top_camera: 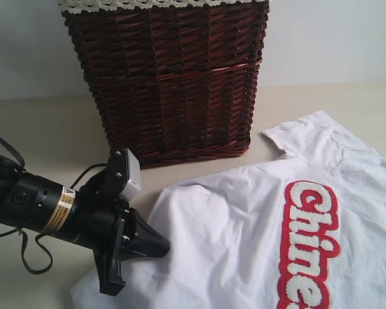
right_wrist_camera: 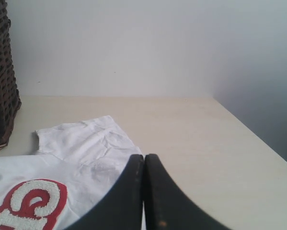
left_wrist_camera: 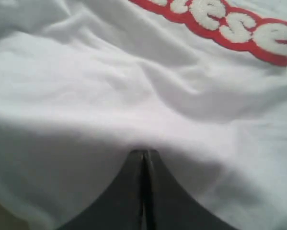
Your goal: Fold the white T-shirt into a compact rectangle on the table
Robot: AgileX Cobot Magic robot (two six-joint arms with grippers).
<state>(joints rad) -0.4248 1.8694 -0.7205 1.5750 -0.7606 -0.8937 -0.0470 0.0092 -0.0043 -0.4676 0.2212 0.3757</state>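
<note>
White T-shirt (top_camera: 231, 225) lies spread, print up, on the cream table (top_camera: 44, 129), just in front of a dark wicker basket (top_camera: 173, 84). Its body stretches left to right. The red-outlined lettering (top_camera: 312, 238) runs far to near, and one sleeve (top_camera: 308, 138) points away. The left gripper (top_camera: 160, 246) is closed, tips against the cloth; a pinch cannot be confirmed. The right gripper (right_wrist_camera: 143, 158) is closed and empty.

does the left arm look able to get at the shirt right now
Probably yes: the left arm has its shut jaws right at the shirt, with nothing between them. The basket stands behind, out of the way. The jaws would need to open to grab.
</note>
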